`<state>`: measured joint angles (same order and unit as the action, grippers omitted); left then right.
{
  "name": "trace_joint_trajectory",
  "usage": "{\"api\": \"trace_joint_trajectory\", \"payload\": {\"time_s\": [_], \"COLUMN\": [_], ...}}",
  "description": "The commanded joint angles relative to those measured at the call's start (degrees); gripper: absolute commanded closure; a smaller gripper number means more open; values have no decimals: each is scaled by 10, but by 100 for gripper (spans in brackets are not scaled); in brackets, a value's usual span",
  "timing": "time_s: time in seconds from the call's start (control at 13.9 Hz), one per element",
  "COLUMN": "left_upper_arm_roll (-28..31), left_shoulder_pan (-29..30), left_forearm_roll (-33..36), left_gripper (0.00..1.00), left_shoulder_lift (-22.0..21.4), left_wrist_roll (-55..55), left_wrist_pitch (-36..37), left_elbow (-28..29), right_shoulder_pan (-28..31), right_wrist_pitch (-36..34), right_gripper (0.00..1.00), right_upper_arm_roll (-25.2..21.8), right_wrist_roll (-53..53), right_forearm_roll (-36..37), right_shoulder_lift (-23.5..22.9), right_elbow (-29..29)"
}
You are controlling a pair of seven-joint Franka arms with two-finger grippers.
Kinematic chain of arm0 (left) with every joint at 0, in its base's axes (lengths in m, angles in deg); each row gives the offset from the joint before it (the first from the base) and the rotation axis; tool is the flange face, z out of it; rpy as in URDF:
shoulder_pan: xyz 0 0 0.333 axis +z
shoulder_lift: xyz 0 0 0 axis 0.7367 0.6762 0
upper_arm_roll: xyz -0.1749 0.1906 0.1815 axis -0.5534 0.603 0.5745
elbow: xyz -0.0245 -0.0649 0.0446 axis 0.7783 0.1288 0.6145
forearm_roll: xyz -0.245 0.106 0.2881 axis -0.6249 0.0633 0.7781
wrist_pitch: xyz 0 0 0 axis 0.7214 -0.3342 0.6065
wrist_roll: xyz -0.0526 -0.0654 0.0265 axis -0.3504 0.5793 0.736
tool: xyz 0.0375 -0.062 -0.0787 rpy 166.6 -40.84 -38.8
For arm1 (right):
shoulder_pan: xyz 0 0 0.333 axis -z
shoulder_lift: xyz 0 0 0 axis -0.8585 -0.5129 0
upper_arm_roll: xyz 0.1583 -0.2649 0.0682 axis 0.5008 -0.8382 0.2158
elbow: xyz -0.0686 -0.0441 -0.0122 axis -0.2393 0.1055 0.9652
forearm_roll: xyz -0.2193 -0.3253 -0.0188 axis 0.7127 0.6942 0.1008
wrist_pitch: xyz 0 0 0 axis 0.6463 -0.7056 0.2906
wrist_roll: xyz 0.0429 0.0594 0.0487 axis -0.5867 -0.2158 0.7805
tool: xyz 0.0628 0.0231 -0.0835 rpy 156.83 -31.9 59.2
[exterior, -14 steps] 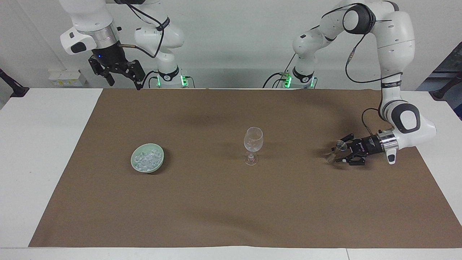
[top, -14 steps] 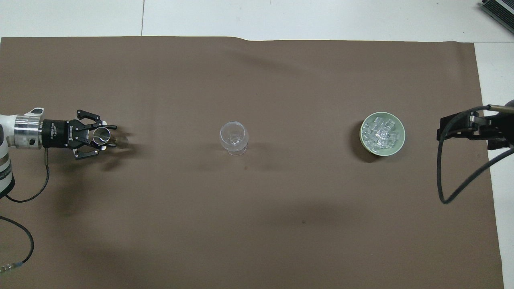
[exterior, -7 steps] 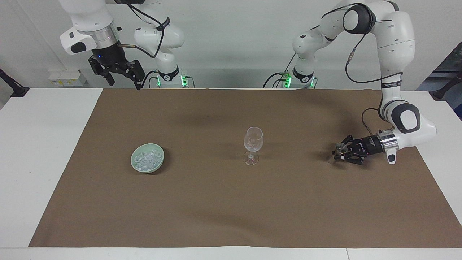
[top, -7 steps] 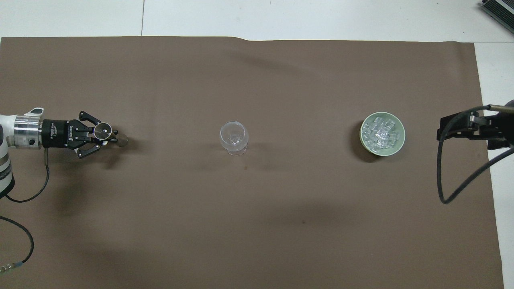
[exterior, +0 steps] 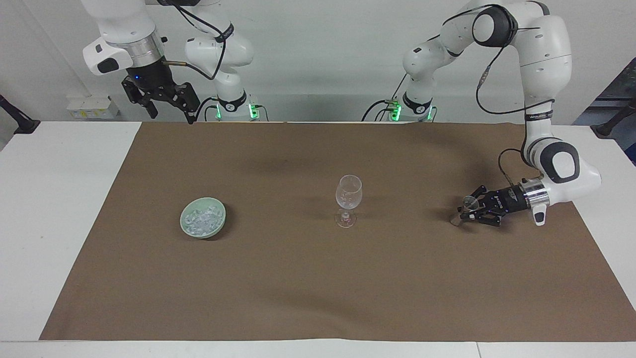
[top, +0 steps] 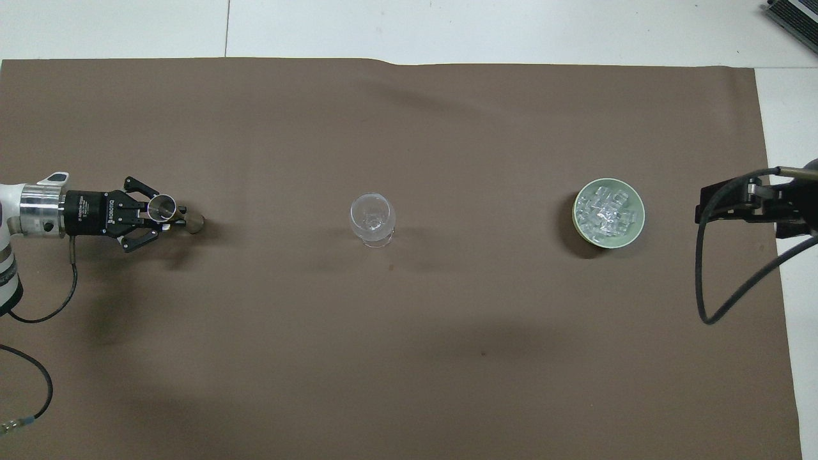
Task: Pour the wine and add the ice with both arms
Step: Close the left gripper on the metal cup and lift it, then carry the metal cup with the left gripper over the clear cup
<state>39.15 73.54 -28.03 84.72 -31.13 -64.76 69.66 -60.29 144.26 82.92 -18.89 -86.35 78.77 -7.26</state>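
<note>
One camera sits high across the table, facing the two white jointed robot arms [exterior: 541, 59] and looking down at a moderate slant from some way back. The other hangs above the robots' end, aimed forward and steeply down, half a turn round from the first. Both cover the brown paper mat [exterior: 318, 278] [top: 409, 358], the clear stemmed glass [exterior: 349, 199] [top: 372, 219] and the pale green bowl [exterior: 220, 223] [top: 636, 230]; the overhead view seems slightly closer.
</note>
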Motion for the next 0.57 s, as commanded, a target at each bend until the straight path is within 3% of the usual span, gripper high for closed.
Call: {"api": "trace_joint_trajectory", "payload": {"time_s": [0.0,0.5], "left_upper_arm_roll": [4,5], "left_shoulder_pan": [2,-73], "left_forearm_roll": [-17,-13], "left_gripper": [100,100], "left_shoulder_lift": [-25,-118], "left_wrist_roll": [-5,104], "left_wrist_pitch": [18,-15], "left_elbow": [4,3], "right_shoulder_pan": [6,6], "right_wrist_pitch": [13,13], "right_gripper": [0,0], "right_upper_arm_roll": [-1,-1], "right_wrist_roll": [10,9], "right_forearm_roll": [-17,-17], "right_shoulder_lift": [10,10], "right_elbow": [-14,-14]}}
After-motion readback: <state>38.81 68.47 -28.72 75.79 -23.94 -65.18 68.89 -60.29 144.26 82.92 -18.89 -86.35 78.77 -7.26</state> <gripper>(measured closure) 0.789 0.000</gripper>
